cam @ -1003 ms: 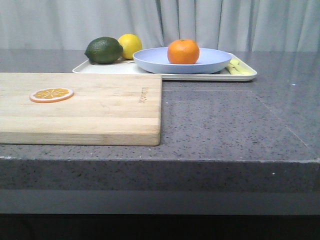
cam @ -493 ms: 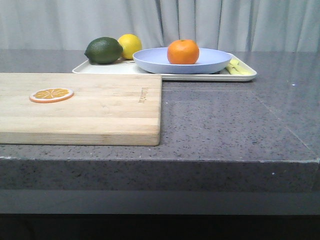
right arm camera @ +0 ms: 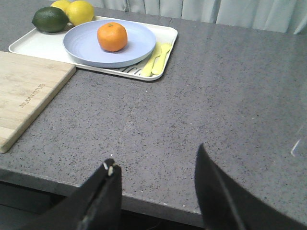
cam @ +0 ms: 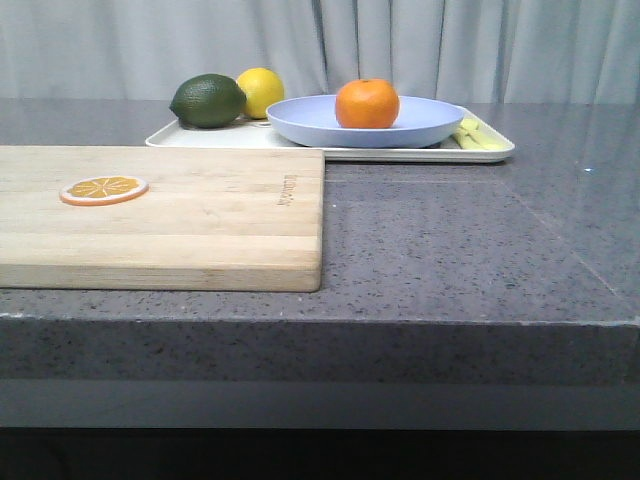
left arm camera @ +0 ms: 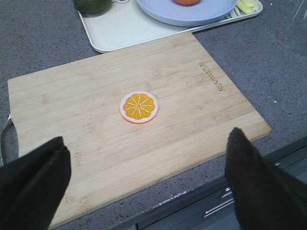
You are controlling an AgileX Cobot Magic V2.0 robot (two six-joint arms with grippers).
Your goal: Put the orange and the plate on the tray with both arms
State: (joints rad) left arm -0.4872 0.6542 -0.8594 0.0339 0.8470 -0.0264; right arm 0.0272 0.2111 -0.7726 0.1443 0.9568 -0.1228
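Note:
The orange (cam: 367,103) sits on the lavender-blue plate (cam: 420,128), and the plate rests on the cream-white tray (cam: 400,153) at the back of the counter. The right wrist view shows the same orange (right arm camera: 112,37), plate (right arm camera: 86,48) and tray (right arm camera: 29,48). The left wrist view shows the plate's edge (left arm camera: 168,17) and the tray (left arm camera: 120,33). My left gripper (left arm camera: 146,143) is open and empty above the near edge of the cutting board. My right gripper (right arm camera: 156,160) is open and empty above the counter's front edge. Neither gripper shows in the front view.
A wooden cutting board (cam: 200,215) with a flat orange slice disc (cam: 103,189) lies at the front left. A green avocado (cam: 207,100) and a yellow lemon (cam: 262,90) sit on the tray's left part. Yellow-green cutlery (right arm camera: 158,57) lies at the tray's right end.

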